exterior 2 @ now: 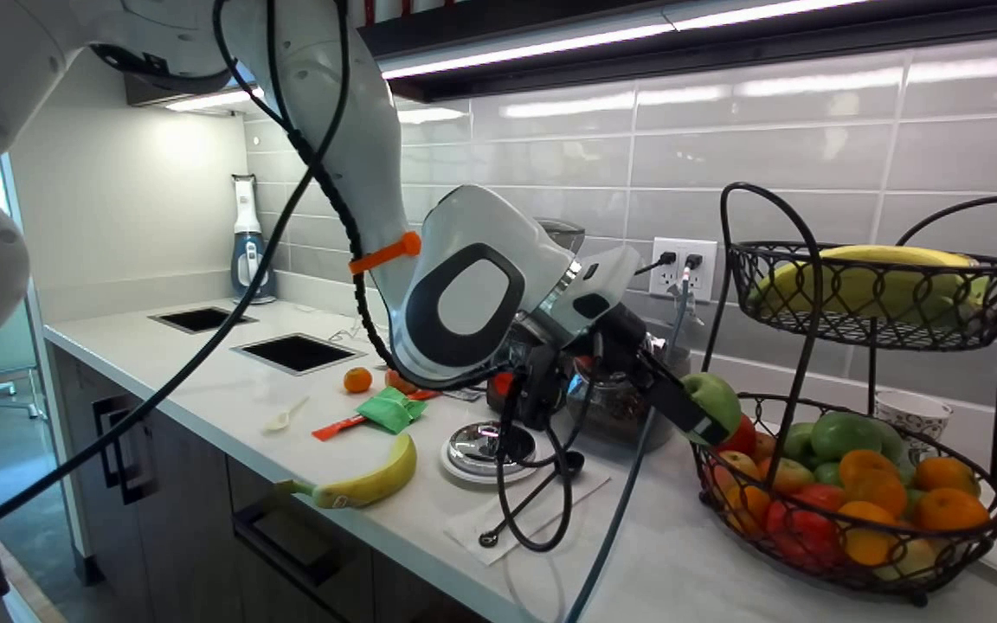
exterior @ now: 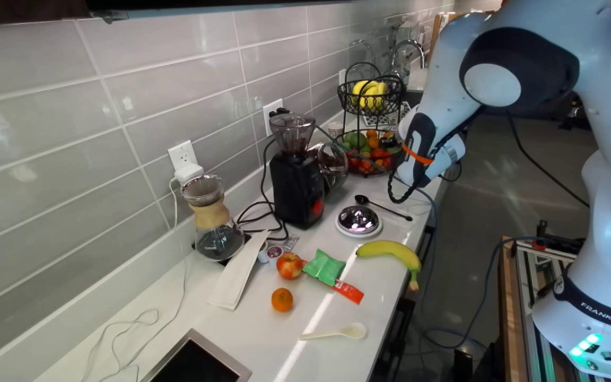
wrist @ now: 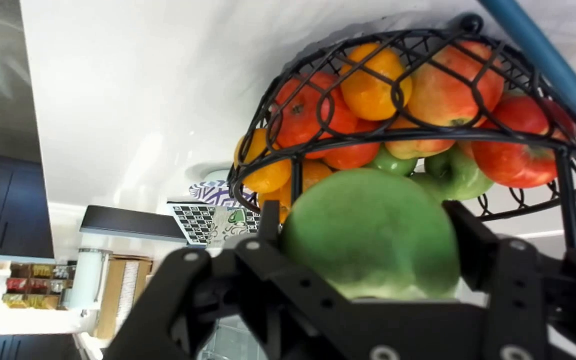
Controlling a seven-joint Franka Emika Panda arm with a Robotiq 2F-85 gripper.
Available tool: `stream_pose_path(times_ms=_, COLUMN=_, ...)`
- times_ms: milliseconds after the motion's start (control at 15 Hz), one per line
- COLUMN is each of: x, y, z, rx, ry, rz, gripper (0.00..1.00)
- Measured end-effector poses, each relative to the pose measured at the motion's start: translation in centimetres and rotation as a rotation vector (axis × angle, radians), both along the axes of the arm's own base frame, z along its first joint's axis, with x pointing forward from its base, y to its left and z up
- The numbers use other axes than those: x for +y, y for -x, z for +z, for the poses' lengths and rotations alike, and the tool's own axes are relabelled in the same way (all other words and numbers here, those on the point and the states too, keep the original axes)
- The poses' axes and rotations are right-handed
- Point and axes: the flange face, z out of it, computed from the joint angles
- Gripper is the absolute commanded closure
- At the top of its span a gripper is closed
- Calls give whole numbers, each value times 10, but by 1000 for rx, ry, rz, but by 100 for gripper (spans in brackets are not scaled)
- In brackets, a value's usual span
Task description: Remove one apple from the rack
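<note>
On the white surface (exterior: 252, 331) I count one banana (exterior: 390, 251) right of centre, one orange (exterior: 282, 300) and one red-yellow apple (exterior: 289, 266) around the middle, one green packet (exterior: 325, 267), one red packet (exterior: 349, 292) poking out from under it, one pale spoon (exterior: 356, 331) lower down, one dark spoon (exterior: 361, 199) and one shiny domed lid (exterior: 358, 219), all in an exterior view. Also one glass carafe (exterior: 218, 241) left of centre and one black grinder (exterior: 295, 191) near the middle.

One rack (exterior 2: 897, 343), black wire, two tiers, hogging the right side of an exterior view. Up top it's bananas (exterior 2: 884, 254), but they overlap so don't ask me how many. The bottom tier is a jumble of oranges (exterior 2: 951, 509), reddish fruit (wrist: 513, 165) and some green fruit (exterior 2: 846, 435), way too piled up for an honest count.

Then there's the star, a single green apple (wrist: 373, 235), and the gripper (wrist: 365, 220) has it: jaws pinching it, one on each side, lower middle of the wrist view. In an exterior view that's right of centre, by the left rim of the bottom tier; can't tell if it touches the wire. Looks-wise it's round, smooth and plain soft green up close, fading to a creamy pale patch along its bottom edge.
</note>
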Motion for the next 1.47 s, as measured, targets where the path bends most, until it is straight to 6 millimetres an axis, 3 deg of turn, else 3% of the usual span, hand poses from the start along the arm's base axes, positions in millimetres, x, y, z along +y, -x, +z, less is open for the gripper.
stream_pose_path(times_ms=400, x=9, y=16, z=14, rx=158, ry=-40, rz=104, gripper=46)
stream_pose_path(times_ms=1067, x=12, y=37, z=21, rx=531, ry=-282, rz=243, gripper=46)
stream_pose_path(times_ms=1467, x=32, y=31, z=20, rx=664, ry=-446, rz=314, gripper=46)
